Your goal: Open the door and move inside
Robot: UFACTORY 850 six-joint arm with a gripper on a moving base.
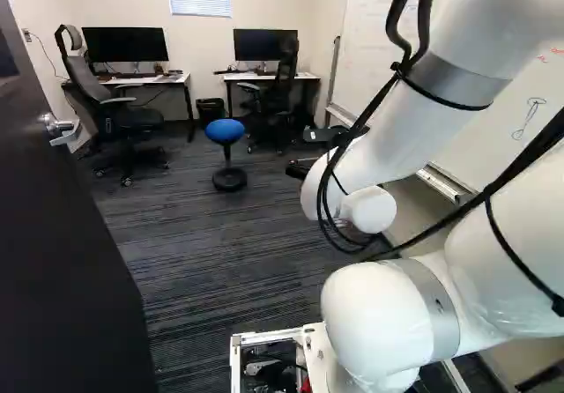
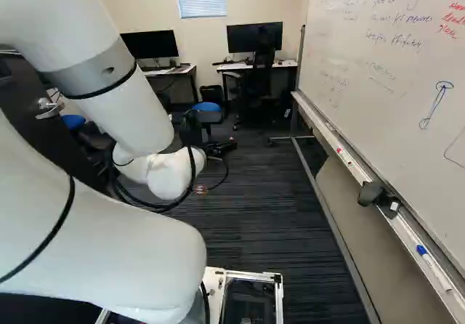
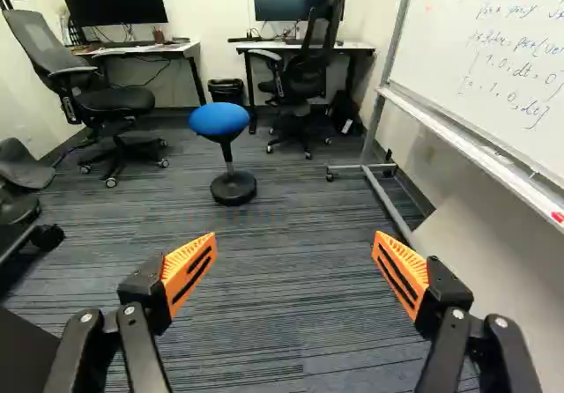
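orange-padded and spread wide, my pincer (image 3: 295, 241) grips nothing: time to enter.
beyond it stands a blue stool (image 3: 220, 121); the door (image 1: 62, 243) looks open at the left of the left base view, its handle (image 1: 60, 129) ungripped. opening seems done, so next i should roll inside, clear of door and whiteboard (image 2: 392, 99).

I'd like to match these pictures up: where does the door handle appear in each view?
Left base view: handle at the far left, on the dark door.
Right base view: also at the left, beside the arm.
Wrist view: not in it.
Shared landmark: the whiteboard, in all three views.
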